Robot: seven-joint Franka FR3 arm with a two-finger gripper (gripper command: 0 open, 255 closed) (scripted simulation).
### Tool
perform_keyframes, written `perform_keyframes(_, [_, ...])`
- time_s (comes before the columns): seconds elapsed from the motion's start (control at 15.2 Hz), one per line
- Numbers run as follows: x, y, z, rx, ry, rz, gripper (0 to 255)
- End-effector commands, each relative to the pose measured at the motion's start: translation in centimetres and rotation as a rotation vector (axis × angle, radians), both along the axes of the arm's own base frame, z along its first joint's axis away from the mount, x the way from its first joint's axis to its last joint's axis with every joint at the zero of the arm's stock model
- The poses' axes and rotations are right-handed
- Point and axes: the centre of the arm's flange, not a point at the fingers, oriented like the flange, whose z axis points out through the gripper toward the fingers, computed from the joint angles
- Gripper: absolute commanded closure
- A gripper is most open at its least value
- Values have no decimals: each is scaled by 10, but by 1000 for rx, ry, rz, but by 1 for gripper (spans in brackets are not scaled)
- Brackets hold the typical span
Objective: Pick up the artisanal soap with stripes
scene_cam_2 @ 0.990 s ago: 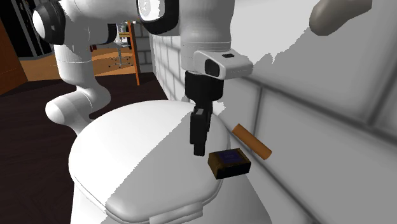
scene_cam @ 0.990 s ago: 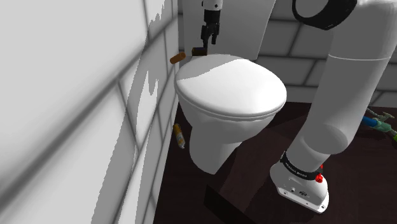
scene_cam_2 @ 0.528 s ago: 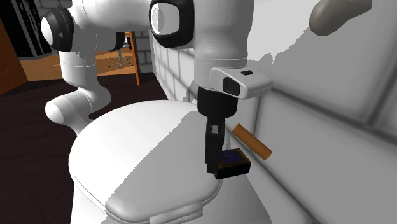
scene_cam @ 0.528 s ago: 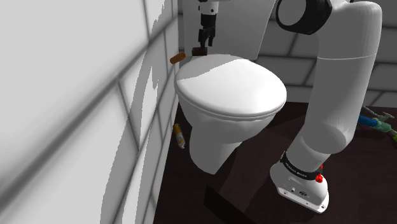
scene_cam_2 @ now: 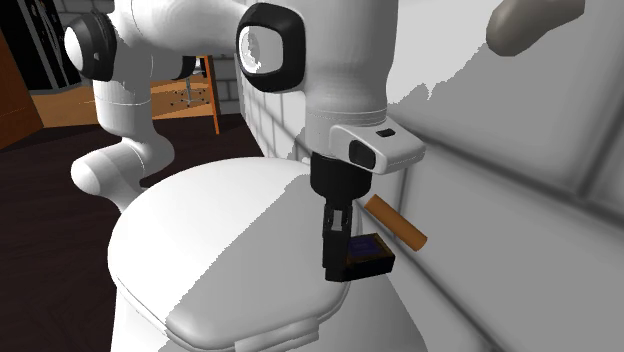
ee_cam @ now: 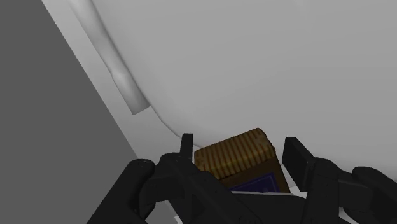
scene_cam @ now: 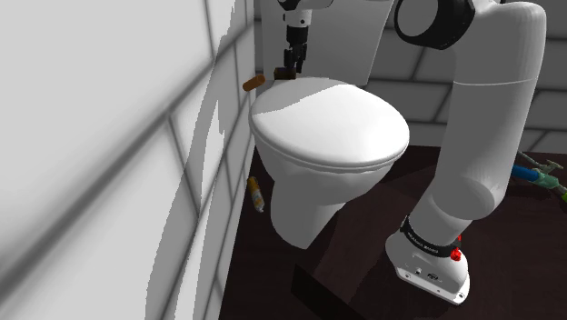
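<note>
Lowering onto the striped soap (ee_cam: 236, 154) at the back of the toilet lid (scene_cam_2: 200, 250).
Within the last second the gripper (ee_cam: 240, 150) has swung across from beside the brown, ribbed bar and sunk until the bar sits between its fingers (ee_cam: 186, 145). They stand apart, one on either side, seemingly not yet pressing it. Judging by that, the approach looks finished. Closing squarely on the bar's sides should come next, then lifting.
</note>
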Motion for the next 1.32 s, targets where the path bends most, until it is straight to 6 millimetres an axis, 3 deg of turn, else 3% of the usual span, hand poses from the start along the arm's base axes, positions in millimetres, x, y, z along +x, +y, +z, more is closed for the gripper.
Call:
perform_keyframes(0.0, [0,0,-1,1,1,1,255])
perform_keyframes(0.33, [0,0,-1,1,1,0,255])
perform_keyframes(1.25, [0,0,72,1,1,0,255])
